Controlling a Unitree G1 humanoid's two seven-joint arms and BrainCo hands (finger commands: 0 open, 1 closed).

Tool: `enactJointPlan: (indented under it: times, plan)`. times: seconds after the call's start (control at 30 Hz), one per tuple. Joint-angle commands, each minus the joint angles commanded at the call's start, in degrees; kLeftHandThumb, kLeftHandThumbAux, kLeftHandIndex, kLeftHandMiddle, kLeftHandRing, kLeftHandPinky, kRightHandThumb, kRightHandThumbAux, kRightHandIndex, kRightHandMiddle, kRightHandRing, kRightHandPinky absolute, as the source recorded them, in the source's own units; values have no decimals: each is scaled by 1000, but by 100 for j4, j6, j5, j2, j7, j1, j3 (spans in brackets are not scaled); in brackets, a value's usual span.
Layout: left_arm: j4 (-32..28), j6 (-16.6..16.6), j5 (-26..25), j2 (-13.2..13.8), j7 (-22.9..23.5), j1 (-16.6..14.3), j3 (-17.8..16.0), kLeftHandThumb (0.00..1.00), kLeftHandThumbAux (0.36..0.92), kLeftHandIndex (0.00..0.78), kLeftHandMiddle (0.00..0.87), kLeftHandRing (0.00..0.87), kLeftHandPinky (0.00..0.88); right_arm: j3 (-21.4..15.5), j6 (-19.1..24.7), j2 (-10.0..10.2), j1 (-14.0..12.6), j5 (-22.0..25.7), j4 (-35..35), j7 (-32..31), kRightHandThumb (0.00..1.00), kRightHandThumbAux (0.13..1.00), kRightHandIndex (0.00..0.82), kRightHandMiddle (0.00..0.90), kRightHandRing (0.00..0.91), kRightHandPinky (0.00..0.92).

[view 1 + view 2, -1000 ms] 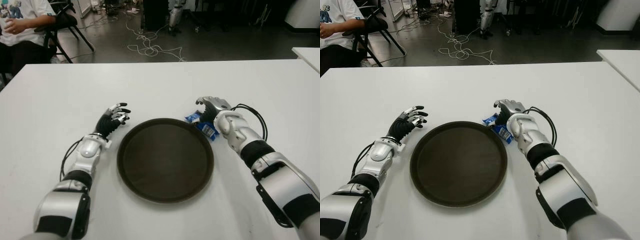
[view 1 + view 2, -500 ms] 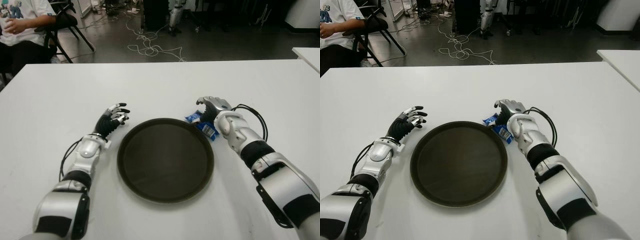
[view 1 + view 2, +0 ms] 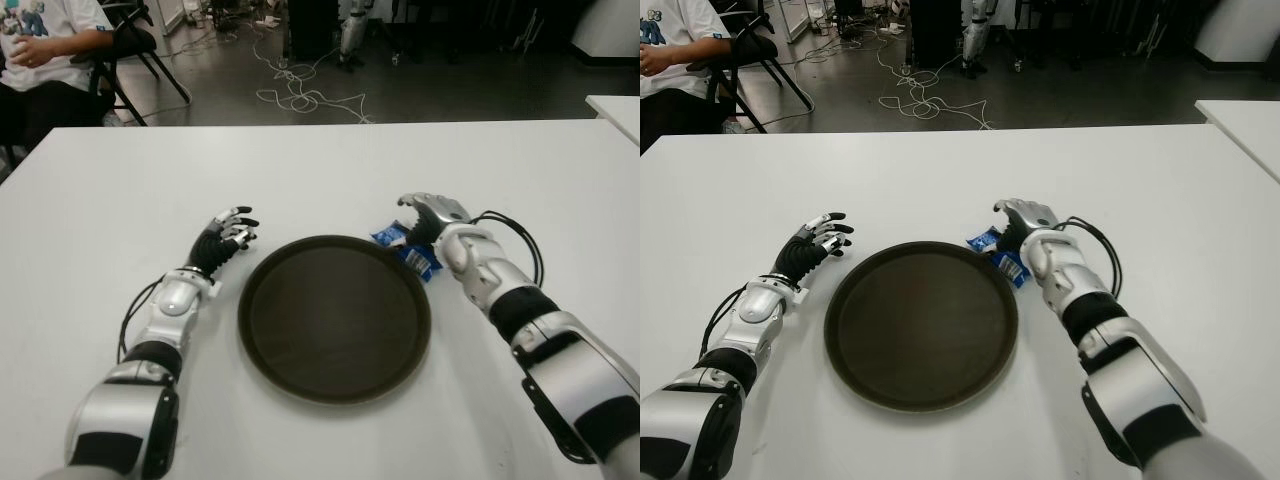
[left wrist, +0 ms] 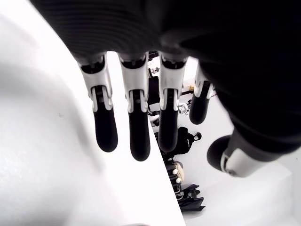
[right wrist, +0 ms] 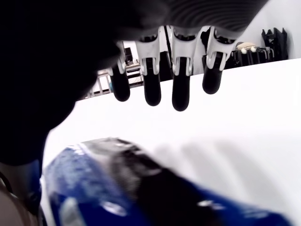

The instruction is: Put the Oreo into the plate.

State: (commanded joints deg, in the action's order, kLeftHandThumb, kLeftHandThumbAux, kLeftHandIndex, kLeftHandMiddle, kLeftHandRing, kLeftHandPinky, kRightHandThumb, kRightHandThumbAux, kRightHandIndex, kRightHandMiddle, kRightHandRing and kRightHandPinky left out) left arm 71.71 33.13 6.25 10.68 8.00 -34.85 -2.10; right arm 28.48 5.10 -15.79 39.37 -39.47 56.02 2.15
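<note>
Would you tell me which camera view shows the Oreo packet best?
The right eye view: the Oreo packet shows beside the plate, under the right hand. The left eye view matches; the right wrist view blurs it; the left wrist view misses it.

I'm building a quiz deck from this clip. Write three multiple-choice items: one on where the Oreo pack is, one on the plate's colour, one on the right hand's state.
1. Where is the Oreo pack?
A. In the middle of the plate
B. On the table at the plate's far right rim
C. Beside the left hand

2. What colour is the plate?
A. Dark brown
B. White
C. Bright red

3. What is the right hand doing?
A. Holding the pack lifted above the plate
B. Fingers open above the pack, not closed on it
C. Lying inside the plate

Key: 1 B, the Oreo pack lies on the white table just outside the rim. 2 A, the round plate is dark brown and holds nothing. 3 B, the right hand shows extended fingers over the pack in its wrist view; the left hand shows left of the plate, open.
</note>
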Motion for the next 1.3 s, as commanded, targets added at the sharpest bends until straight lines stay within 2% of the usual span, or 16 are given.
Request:
enactJointPlan:
  times: [0.17, 0.23, 0.33, 0.6, 0.67, 0.77, 0.93, 1.03, 1.3]
  plan:
    - [-3, 44, -35, -2, 64, 6, -27, 313, 578, 197, 307, 329, 360, -30, 57, -40, -81, 13, -142, -23, 0, 707, 269, 297, 353, 292]
    - [-6, 67, -44, -1, 86, 11, -34, 314, 578, 198, 308, 330, 365, -31, 84, -50, -105, 7, -187, -42, 0, 694, 239, 269, 307, 255]
    - [-10, 89, -42, 4, 101, 17, -32, 309, 573, 200, 310, 331, 366, -49, 92, -67, -153, 17, -246, -44, 0, 688, 233, 260, 292, 252]
    - [-11, 81, -59, 10, 128, 16, -51, 311, 577, 199, 307, 330, 366, -100, 78, -113, -281, 25, -387, 11, 0, 700, 294, 286, 318, 270]
    - [-15, 71, -84, 6, 163, 15, -72, 314, 581, 201, 309, 331, 367, -94, 117, -138, -320, 15, -470, -21, 0, 702, 258, 262, 290, 235]
    - [-19, 57, -100, 1, 185, 15, -97, 317, 580, 204, 312, 334, 367, -92, 184, -158, -360, 9, -558, -58, 0, 704, 234, 250, 281, 228]
    - [-25, 22, -99, -7, 177, 15, -120, 318, 574, 201, 311, 337, 363, -104, 270, -195, -426, 22, -694, -113, 0, 717, 257, 284, 339, 287]
    - [-26, 0, -83, -9, 147, 13, -119, 322, 572, 197, 307, 334, 360, -124, 307, -224, -486, 33, -806, -117, 0, 717, 266, 291, 344, 285]
    - [-31, 5, -60, -15, 115, 12, -106, 316, 569, 196, 305, 332, 367, -128, 364, -291, -580, 24, -1002, -181, 0, 692, 228, 241, 261, 223]
